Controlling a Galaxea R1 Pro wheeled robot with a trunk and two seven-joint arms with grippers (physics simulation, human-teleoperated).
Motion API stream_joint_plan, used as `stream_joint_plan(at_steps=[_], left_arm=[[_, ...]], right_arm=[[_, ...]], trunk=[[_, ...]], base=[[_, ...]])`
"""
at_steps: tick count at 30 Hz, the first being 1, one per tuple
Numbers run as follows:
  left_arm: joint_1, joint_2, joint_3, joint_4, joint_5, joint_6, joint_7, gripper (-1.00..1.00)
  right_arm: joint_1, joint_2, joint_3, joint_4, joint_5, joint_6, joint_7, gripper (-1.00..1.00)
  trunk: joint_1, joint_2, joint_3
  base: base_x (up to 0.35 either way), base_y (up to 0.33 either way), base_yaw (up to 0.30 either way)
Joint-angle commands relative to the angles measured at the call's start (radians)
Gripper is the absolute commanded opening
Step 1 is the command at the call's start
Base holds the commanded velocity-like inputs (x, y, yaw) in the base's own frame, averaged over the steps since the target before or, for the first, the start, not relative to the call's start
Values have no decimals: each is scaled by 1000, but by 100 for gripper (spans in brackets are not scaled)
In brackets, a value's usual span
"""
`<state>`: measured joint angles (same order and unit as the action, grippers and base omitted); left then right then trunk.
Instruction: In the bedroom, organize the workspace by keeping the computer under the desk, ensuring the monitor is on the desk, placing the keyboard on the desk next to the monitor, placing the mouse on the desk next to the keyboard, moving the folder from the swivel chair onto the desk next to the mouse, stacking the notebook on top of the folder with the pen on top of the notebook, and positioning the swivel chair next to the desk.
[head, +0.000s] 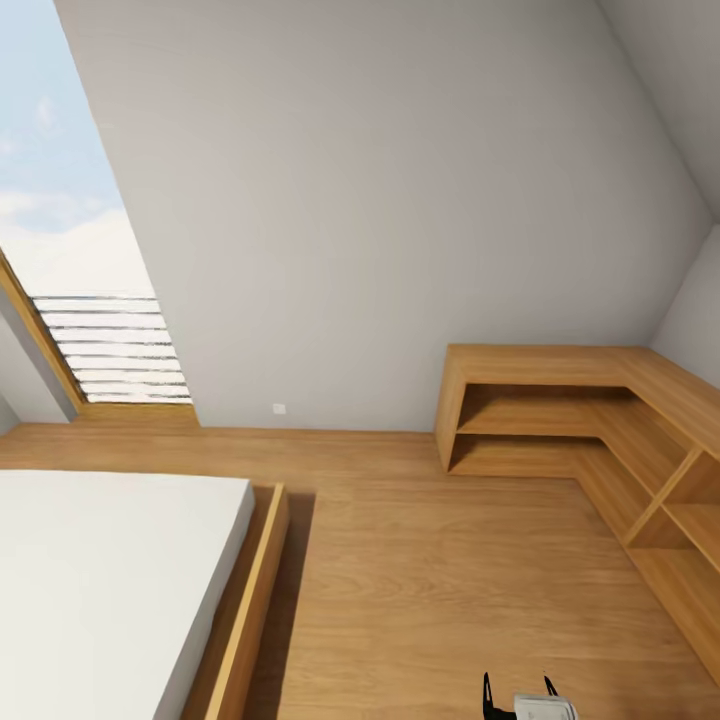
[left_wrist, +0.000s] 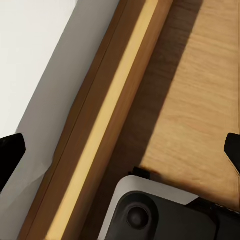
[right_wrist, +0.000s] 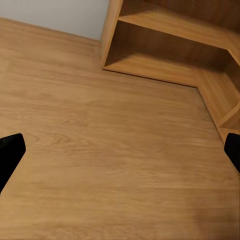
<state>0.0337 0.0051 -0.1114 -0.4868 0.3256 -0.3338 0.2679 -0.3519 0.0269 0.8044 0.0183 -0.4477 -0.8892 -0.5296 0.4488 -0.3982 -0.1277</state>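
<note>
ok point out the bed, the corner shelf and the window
bed (head: 110, 570), head view, on the white mattress top
corner shelf (head: 545, 362), head view, on its wooden top board
window (head: 60, 230), head view, on the sky-lit glass

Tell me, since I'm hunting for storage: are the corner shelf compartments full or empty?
Empty: the wooden corner shelf unit shows bare boards in every visible compartment.

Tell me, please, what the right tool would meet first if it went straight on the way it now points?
Probably the bare light-brown wooden floor: nothing lies between the open right tool and the boards, though depth is unclear. The low light-wood corner shelf unit stands farther off.
</note>
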Motion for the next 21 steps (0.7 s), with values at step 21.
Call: stream_joint_plan(at_steps=[21], left_arm=[[0, 1, -8, -1, 7, -2, 8, 100]], right_arm=[[-1, 1, 9, 3, 0, -2, -5, 100]], trunk=[[1, -2, -2]], base=[[323, 0, 0]])
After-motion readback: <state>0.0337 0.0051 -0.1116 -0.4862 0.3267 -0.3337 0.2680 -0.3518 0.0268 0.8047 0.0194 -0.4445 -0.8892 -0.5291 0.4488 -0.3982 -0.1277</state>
